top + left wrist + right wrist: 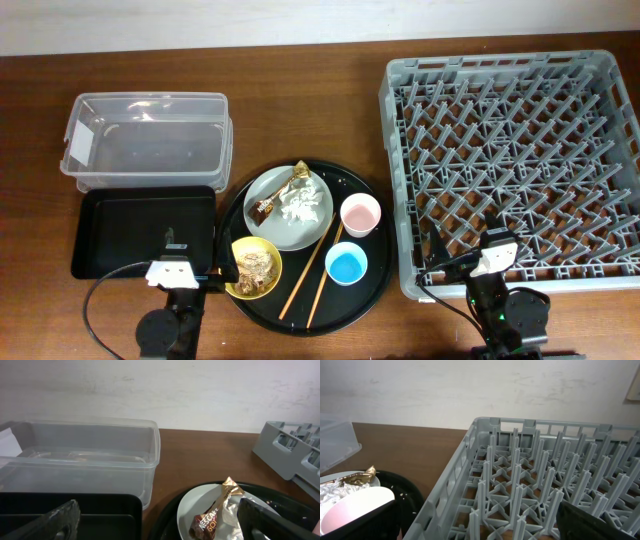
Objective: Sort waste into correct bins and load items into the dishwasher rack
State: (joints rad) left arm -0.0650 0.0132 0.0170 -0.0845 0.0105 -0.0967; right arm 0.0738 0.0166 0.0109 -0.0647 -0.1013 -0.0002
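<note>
A shiny gold-brown wrapper (272,197) is laid on the pale grey-white round plate (300,236), touching a crumpled white tissue (299,207). In the left wrist view only a short, partly hidden word can be seen on the wrapper (212,513); the smaller letters under it cannot be read with certainty. Brown crumbly food scraps (257,267) are held in the small yellow bowl (272,287).

Near the plate, a smooth pink cup (360,214) and a blue cup (346,264) are placed upright. Two thin wooden chopsticks (310,272) are laid diagonally between the bowl and the blue cup. All of these are carried by a large round black tray (378,255).

To the left of it, a shallow black rectangular tray (130,235) is set, and behind that a clear plastic tub (150,98) with rounded corners. A white label (75,145) is fixed on the left end of the tub, but its writing is too small to read. On the right, the square grey dishwasher rack (390,150) is seen, with a lattice floor and rows of upright pegs.

The left pincer (156,522) is spread wide and holds nothing, with one finger over the black rectangular tray and the other over the round tray. The right pincer (480,522) is also spread wide and empty, at the near left corner of the rack. Everything is carried by a dark brown wooden table (300,110).
</note>
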